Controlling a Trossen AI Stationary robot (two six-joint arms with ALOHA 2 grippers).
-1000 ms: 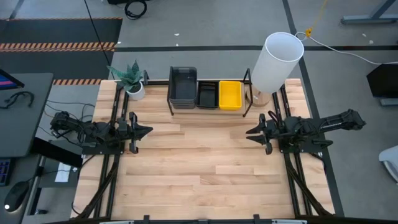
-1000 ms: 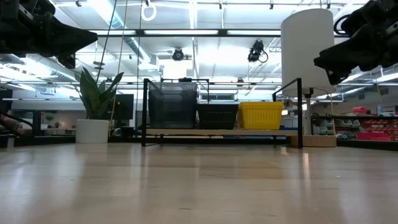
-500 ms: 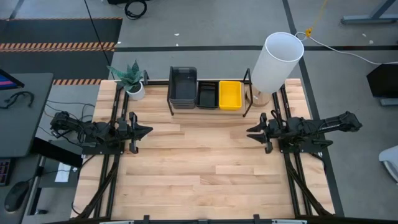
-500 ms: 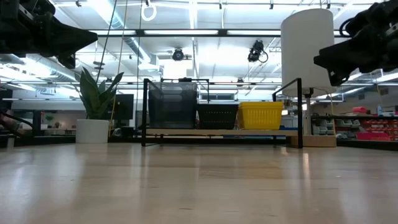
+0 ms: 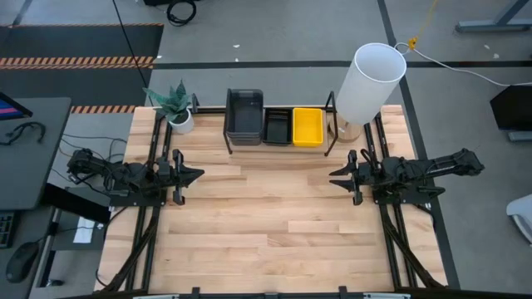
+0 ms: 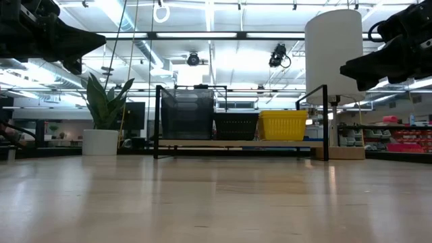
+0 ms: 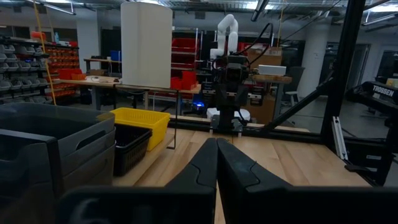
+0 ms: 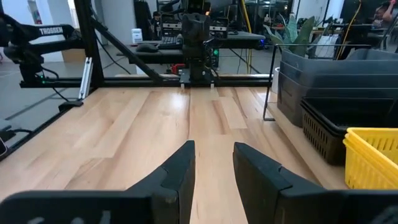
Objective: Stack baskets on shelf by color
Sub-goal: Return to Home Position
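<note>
Three stacks of baskets sit side by side on the shelf (image 5: 226, 138) at the table's far edge. The dark grey stack (image 5: 244, 113) is on the left, the black stack (image 5: 278, 126) in the middle, and the yellow stack (image 5: 307, 126) on the right. The low view shows the grey stack (image 6: 187, 113) as the tallest. My left gripper (image 5: 199, 174) hovers shut above the table's left side. My right gripper (image 5: 331, 177) hovers open above the right side. Both point toward the table's middle, nearer than the shelf. Their wrist views show the left gripper (image 7: 216, 146) and the right gripper (image 8: 214, 152) holding nothing.
A tall white cylinder (image 5: 370, 83) stands by the shelf's right end. A potted plant (image 5: 174, 106) stands by its left end. Bare wooden table (image 5: 266, 220) stretches between the two arms and toward the near edge.
My right arm has settled a little, and its gripper has tipped slightly downward in the low view while staying over the same spot. The baskets have stayed where they were.
</note>
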